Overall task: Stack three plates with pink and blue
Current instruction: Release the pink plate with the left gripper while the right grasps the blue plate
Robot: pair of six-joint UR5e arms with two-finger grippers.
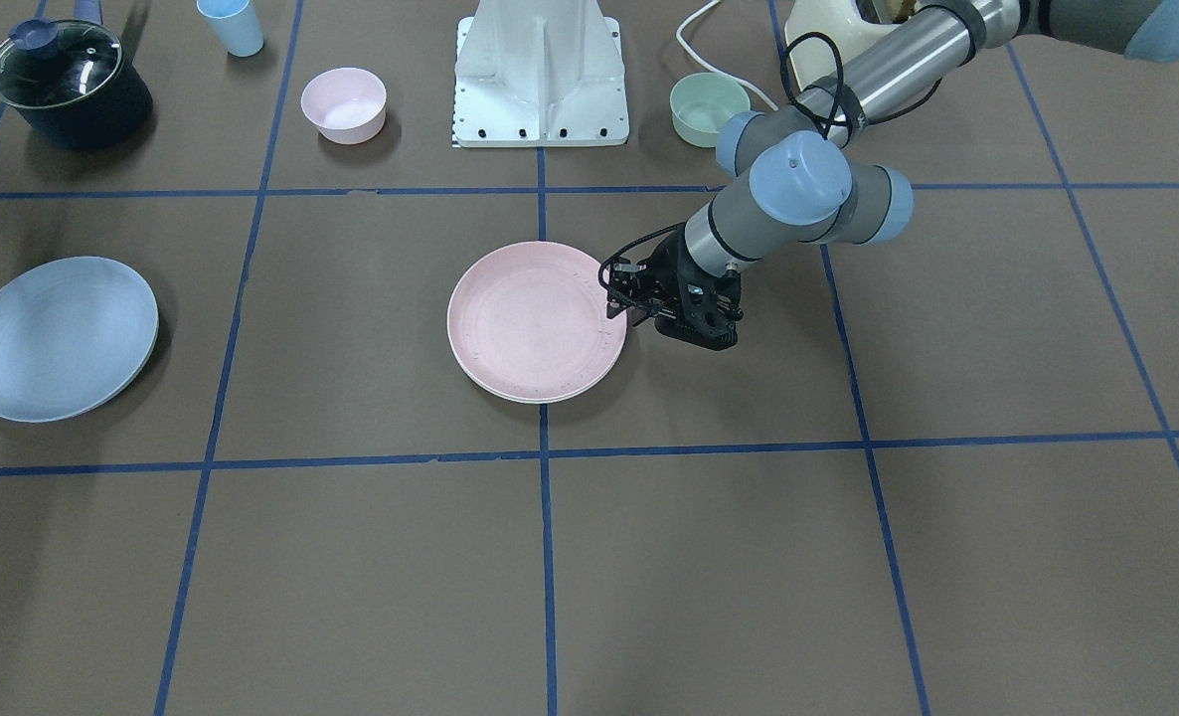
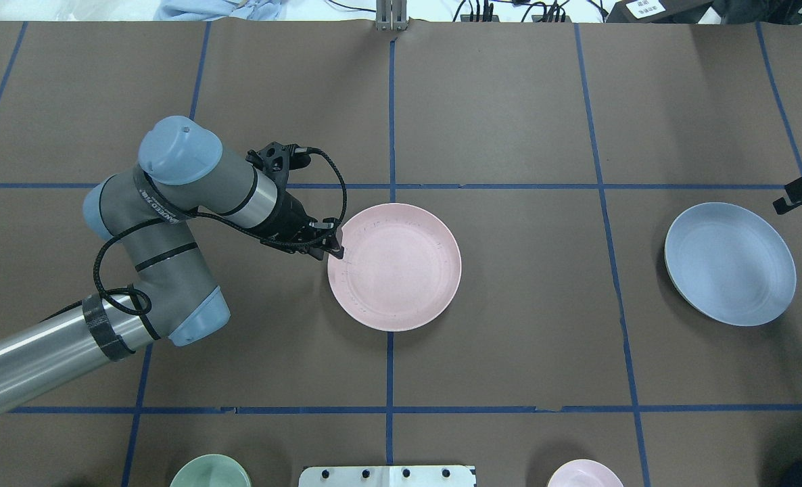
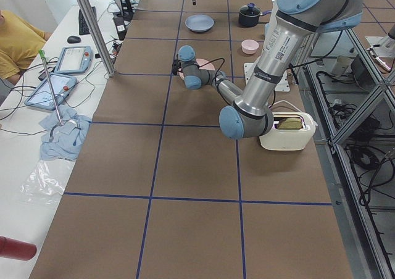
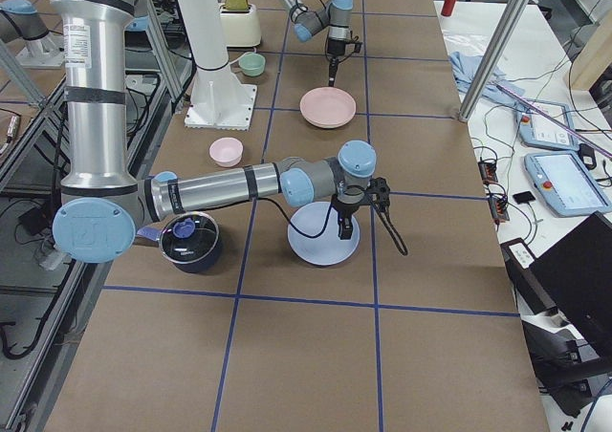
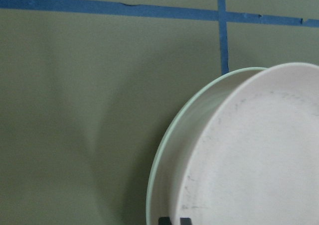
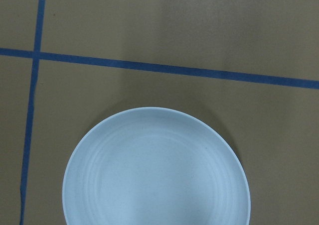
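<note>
Left arm (image 2: 171,203) folds low, left gripper (image 2: 337,249) pinched narrow on the pink plate (image 2: 401,274) rim; right gripper (image 4: 342,227) hangs over blue plate (image 4: 308,246), spread unclear.

The pink plate (image 5: 259,155) sits on the cream-white plate (image 5: 172,158), on the taped table (image 5: 75,110).

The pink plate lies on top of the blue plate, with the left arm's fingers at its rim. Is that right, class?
Not quite. The pink plate lies on the cream-white plate, as the left wrist view shows; the blue plate lies apart by itself. The left arm's fingers are at the pink rim.
</note>
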